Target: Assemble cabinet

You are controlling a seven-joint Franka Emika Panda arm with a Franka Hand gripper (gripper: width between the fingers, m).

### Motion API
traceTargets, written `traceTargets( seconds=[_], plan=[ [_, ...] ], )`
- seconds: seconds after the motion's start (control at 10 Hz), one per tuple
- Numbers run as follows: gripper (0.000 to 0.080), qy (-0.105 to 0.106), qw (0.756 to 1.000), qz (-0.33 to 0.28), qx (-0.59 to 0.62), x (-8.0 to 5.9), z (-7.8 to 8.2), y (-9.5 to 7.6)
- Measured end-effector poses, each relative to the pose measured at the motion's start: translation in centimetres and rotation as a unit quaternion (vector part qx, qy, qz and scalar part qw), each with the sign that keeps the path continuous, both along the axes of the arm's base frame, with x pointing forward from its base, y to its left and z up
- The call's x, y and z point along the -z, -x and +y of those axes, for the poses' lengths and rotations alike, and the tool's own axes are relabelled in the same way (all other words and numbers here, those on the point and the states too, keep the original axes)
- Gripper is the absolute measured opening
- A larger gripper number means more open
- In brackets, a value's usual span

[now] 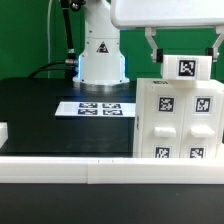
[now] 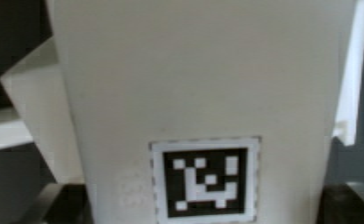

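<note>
Gripper [image 1: 185, 58] is up at the exterior view's right, pointing down, jaws spread wide. Fingers [image 1: 153, 50] sit either side of the cabinet's top block [image 1: 185, 68], tight against its sides. They clamp it: no gap shows.

Cabinet [image 1: 180, 118] stands upright on the bench [image 1: 40, 110] at the exterior view's right, directly under the gripper and just behind the border rail [image 1: 90, 165]. Its front face shows raised white knobs, with black-and-white tags on the flat panels above and below them. The top block carries one too, slightly tilted. The frame edge cuts off the cabinet's far side. Wrist view is filled by the white block between the fingers, very near and soft-focused, with one tag [image 2: 205, 182] on it.

Marker board [image 1: 98, 107] lies flat on the black bench, to the exterior view's left of the cabinet and apart from it, in front of the robot base [image 1: 100, 50]. The long white border rail runs across the front of the bench. A small white piece [image 1: 3, 131] sits at the exterior view's left edge, mostly out of frame; can't tell what it is. A black cable [image 1: 62, 40] hangs beside the base.
</note>
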State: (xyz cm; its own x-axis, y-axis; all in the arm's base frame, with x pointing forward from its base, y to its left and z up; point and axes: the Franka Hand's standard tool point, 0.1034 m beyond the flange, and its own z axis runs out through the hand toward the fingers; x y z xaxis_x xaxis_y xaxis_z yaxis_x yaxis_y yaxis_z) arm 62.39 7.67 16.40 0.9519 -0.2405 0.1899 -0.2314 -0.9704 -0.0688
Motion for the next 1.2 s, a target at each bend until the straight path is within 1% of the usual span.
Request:
traceTargets(
  seconds=[0.1, 0.2, 0.3, 0.4, 0.5, 0.6, 0.7, 0.8, 1.0, 1.2],
  plan=[
    [0.0560, -0.003, 1.000, 0.000, 0.011, 0.01, 0.03, 0.01],
    [0.0560, -0.016, 0.998, 0.002, 0.057, 0.03, 0.18, 0.03],
    [0.0560, -0.022, 0.997, 0.002, 0.075, 0.06, 0.19, 0.05],
    [0.0560, -0.051, 0.987, -0.006, 0.152, 0.17, -0.10, 0.14],
    [0.0560, -0.068, 0.974, -0.008, 0.214, 0.09, 0.04, 0.25],
    [0.0560, -0.079, 0.962, -0.007, 0.262, 0.03, 0.18, 0.22],
    [0.0560, -0.093, 0.948, -0.004, 0.306, 0.13, -0.05, 0.29],
    [0.0560, -0.100, 0.939, -0.005, 0.330, 0.19, -0.20, 0.29],
    [0.0560, -0.125, 0.903, 0.000, 0.411, 0.24, -0.51, 0.29],
    [0.0560, -0.142, 0.866, 0.005, 0.480, 0.19, -0.52, 0.31]
  ],
)
